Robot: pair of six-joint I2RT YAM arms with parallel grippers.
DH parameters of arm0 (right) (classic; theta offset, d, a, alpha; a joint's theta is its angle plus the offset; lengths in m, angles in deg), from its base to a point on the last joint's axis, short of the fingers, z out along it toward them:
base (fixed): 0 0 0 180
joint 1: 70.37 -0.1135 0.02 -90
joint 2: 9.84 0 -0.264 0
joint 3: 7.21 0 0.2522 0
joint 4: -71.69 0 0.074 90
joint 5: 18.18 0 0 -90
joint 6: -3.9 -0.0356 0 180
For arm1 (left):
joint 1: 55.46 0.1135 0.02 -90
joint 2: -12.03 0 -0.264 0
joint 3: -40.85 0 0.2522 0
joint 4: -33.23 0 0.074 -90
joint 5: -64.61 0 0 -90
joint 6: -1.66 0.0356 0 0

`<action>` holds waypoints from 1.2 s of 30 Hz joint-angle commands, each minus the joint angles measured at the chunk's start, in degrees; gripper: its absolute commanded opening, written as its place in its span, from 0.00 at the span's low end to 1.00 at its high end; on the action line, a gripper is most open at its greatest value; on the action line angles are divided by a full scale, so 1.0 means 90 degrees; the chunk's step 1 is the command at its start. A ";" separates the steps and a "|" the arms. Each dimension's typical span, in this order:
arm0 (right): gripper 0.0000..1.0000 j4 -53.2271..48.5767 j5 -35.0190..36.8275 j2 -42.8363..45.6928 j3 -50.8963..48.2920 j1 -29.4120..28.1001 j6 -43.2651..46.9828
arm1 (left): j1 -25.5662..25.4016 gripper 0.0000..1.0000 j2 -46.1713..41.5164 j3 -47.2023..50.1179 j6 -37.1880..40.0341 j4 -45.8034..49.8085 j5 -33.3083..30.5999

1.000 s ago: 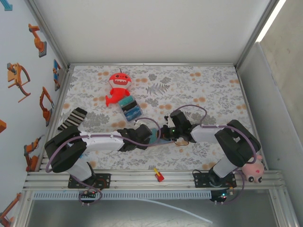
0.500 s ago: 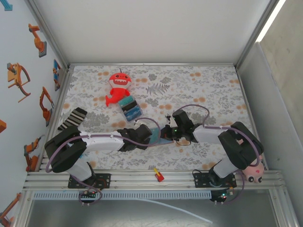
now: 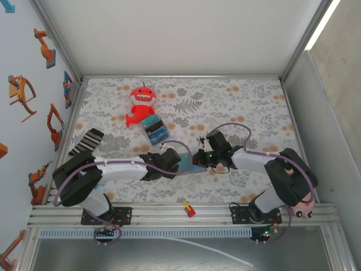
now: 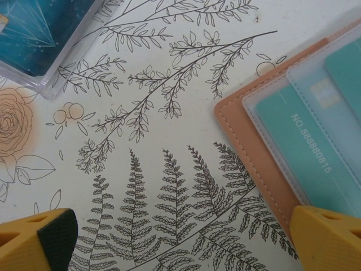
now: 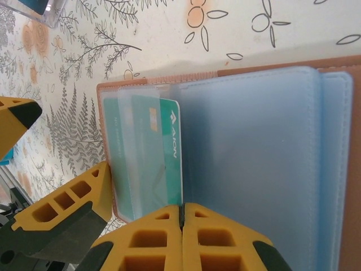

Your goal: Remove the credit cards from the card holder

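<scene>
Locating the card holder (image 3: 194,165): you find it flat on the floral tablecloth (image 3: 254,107), about midway across and towards the near edge, between the two arms' wrists.
Card holder, outside: tan-brown and leather-like, with a stitched border and rounded corner (image 4: 248,141).
Card holder, inside: it lies spread open, showing a pale blue-grey lining (image 5: 254,141) with a stitched seam.
Cards (image 5: 163,152): your right wrist view shows green cards overlapping in clear sleeves at the holder's left end; one carries a white logo. Your left wrist view shows a printed number line on a card (image 4: 304,152).
Left gripper (image 4: 180,243): released, fingers spread wide over the cloth. One yellow fingertip (image 4: 327,237) sits at the holder's tan edge; you cannot tell whether it touches.
Right gripper (image 5: 181,237): clenched, with the two yellow fingers pressed together right at the edge of the topmost green card. You cannot tell whether that card is pinched.
Other things: a red plush toy (image 3: 141,104) and a clear box of blue, black and teal cards lie farther off to the left, well apart from the holder.
</scene>
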 commanded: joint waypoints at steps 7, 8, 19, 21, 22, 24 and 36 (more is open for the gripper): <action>0.02 -0.0142 0.0064 0.0092 0.0178 0.0045 0.0072 | 0.0000 0.97 -0.0165 -0.0515 0.0589 -0.0315 0.0026; 0.02 -0.0145 0.0049 0.0101 0.0180 0.0045 0.0073 | 0.0002 0.97 -0.0105 -0.0553 0.0622 -0.0356 0.0032; 0.02 -0.0093 0.0029 0.0184 0.0116 0.0045 0.0023 | 0.0105 0.97 0.0586 -0.0797 0.0698 -0.0432 0.0136; 0.02 -0.0096 0.0036 0.0226 0.0089 0.0045 0.0015 | 0.0126 0.97 0.0637 -0.0803 0.0688 -0.0343 0.0140; 0.02 -0.0107 0.0044 0.0248 0.0079 0.0045 0.0014 | 0.0135 0.97 0.0677 -0.0804 0.0681 -0.0294 0.0128; 0.02 -0.0154 0.0082 0.0298 0.0068 0.0046 0.0025 | 0.0136 0.97 0.0719 -0.0804 0.0686 -0.0216 0.0113; 0.17 0.0564 -0.0230 0.0323 -0.0149 0.0048 -0.0189 | 0.0136 0.97 0.0913 -0.0860 0.0668 -0.0101 0.0138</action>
